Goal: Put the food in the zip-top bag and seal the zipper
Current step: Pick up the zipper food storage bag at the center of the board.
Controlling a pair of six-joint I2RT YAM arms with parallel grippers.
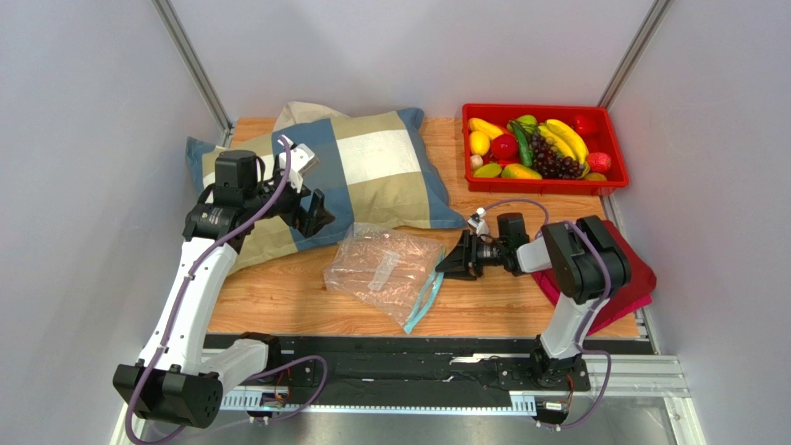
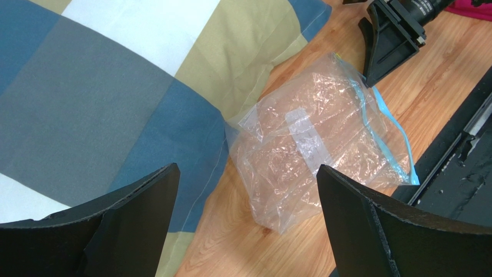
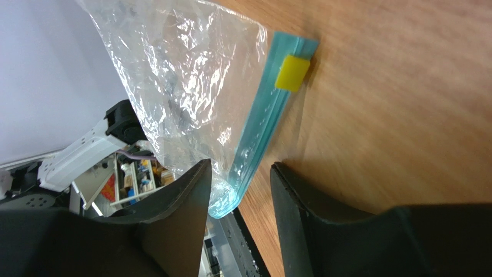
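Zip-top bag [image 1: 381, 264] lies crumpled on the surface [image 1: 501, 306]; my right claw [image 3: 239, 166], jaws partly apart, sits at its zipper [image 3: 260, 127], my left claw [image 2: 247, 168] gapes wide over the pillow [image 1: 371, 162]

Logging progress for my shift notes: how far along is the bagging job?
Nothing done: the crinkly clear plastic bag lies empty, the plastic fruit sits in the red bin. In hand: the right gripper, jaws apart, is at the bag's light blue zipper strip; the left gripper hovers open. Left: filling, sealing.
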